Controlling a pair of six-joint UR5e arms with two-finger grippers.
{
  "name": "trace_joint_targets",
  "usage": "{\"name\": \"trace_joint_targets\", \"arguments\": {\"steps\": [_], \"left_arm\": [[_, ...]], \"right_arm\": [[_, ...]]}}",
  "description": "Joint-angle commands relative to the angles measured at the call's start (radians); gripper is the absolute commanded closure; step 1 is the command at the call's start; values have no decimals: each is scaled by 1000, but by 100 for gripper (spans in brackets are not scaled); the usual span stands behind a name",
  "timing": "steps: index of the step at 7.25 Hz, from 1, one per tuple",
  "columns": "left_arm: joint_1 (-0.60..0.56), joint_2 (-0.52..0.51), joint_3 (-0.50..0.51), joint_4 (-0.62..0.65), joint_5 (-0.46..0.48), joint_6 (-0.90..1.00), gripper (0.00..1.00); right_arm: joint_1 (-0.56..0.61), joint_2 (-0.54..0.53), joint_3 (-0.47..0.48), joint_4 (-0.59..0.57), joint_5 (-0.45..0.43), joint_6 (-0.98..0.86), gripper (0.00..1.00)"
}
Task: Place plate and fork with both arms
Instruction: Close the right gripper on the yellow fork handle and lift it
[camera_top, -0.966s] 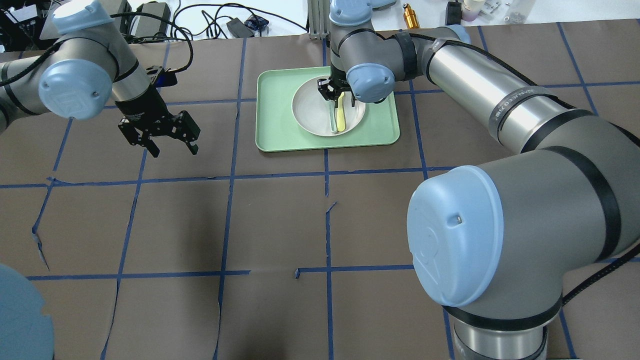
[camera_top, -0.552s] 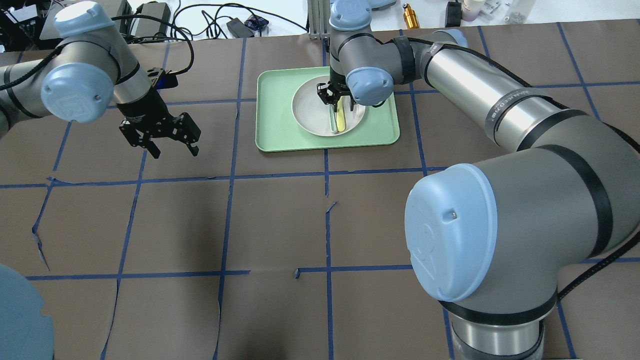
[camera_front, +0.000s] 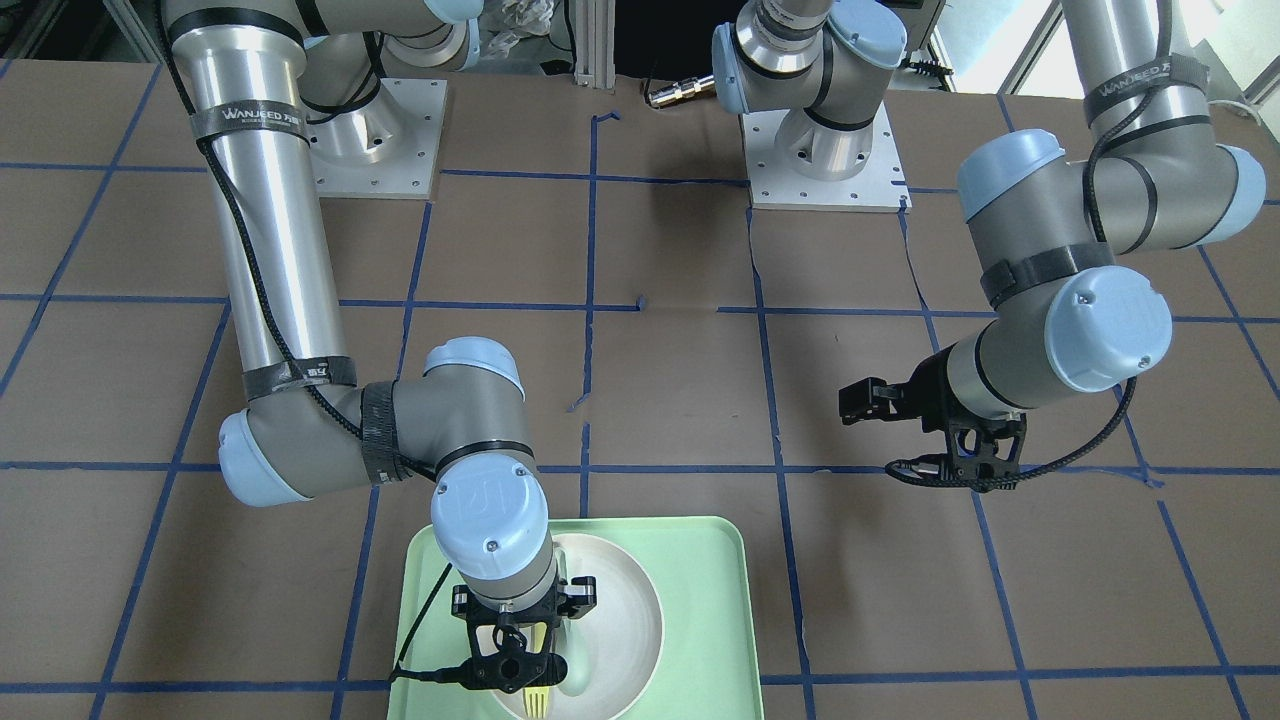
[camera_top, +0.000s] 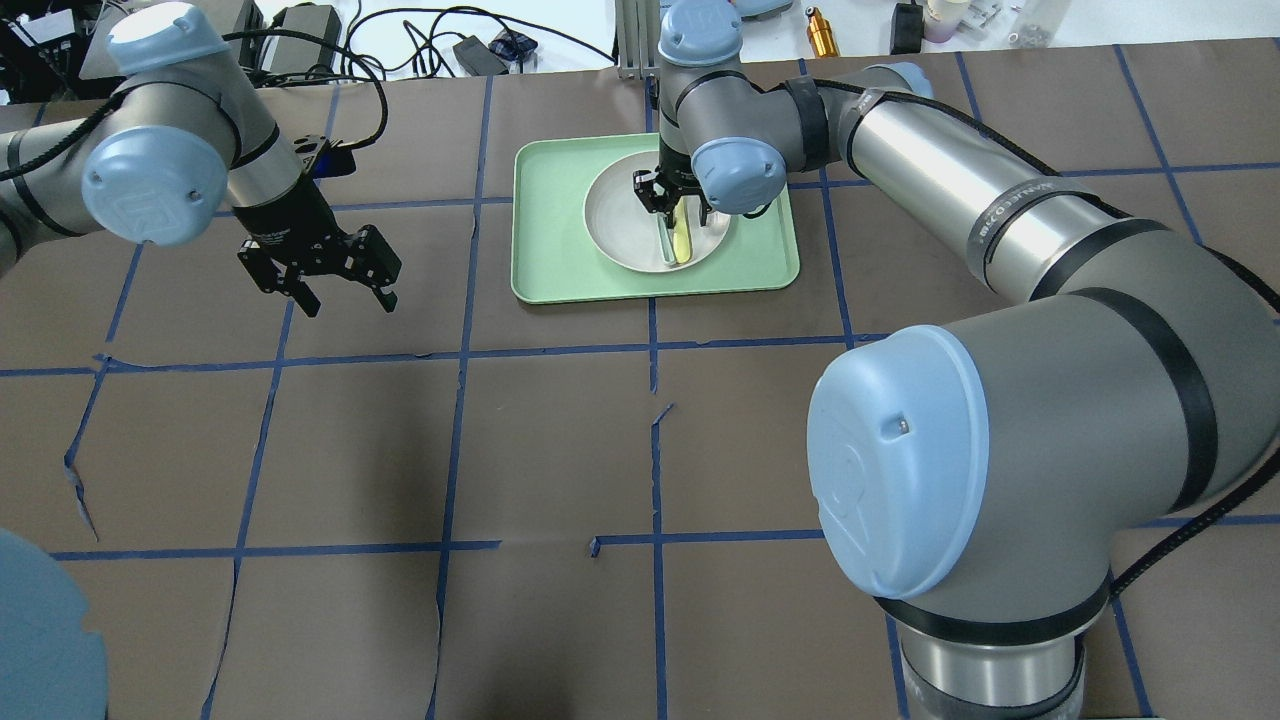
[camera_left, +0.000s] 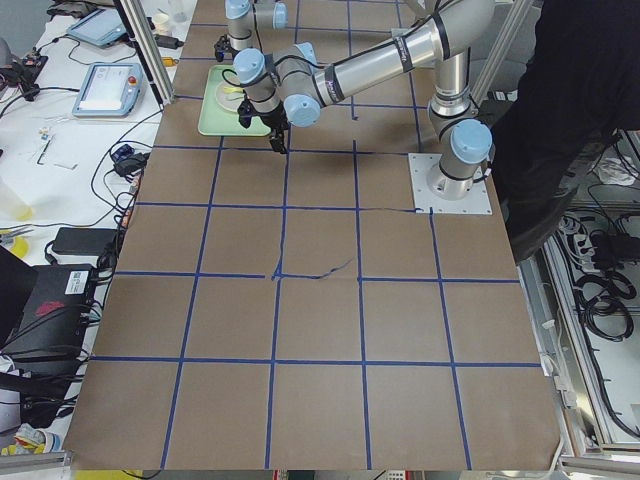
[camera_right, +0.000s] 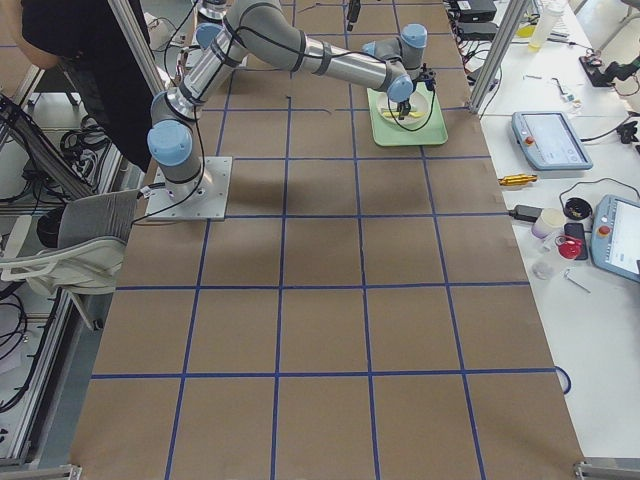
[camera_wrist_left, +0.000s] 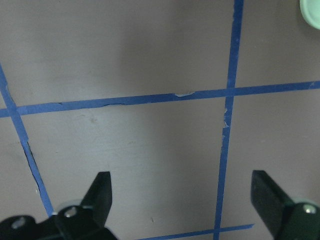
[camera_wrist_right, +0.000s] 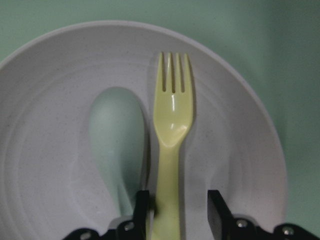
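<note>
The black two-finger right gripper is down inside the round shallow white plate. Its jaws are parted and straddle the handle of the slim bright yellow plastic fork. One finger sits against the handle, a thin gap shows at the other, and nothing is clamped yet. The fork lies flat in the plate with its tines pointing away from the wrist camera, just beside a pale grey-green spoon whose handle runs almost parallel to it. The plate rests on a rectangular mint-green tray at the far side of the brown paper-covered desk marked with blue tape lines. Well apart from the tray, the black left gripper hangs above bare desk with its jaws spread wide and empty. The step in hand looks like the grasp of the fork, with the plate not yet touched. The next move probably calls for the right jaws to close squarely on the thin handle and lift it straight up. The spoon lies so close that a skewed pinch could drag it or tip the plate. The left arm would then need to cross to the tray and take the plate by its rim.
</note>
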Motion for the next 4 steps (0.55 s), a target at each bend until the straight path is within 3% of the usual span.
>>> {"name": "trace_joint_targets", "arguments": {"steps": [1, 2, 3, 4], "left_arm": [[0, 3, 0, 1, 1, 0, 0], [0, 3, 0, 1, 1, 0, 0], [0, 2, 0, 1, 1, 2, 0], [0, 2, 0, 1, 1, 2, 0]], "right_arm": [[0, 1, 0, 2, 0, -15, 57], [0, 1, 1, 2, 0, -17, 75], [-1, 1, 1, 3, 0, -13, 100], [0, 1, 1, 3, 0, -7, 100]]}}
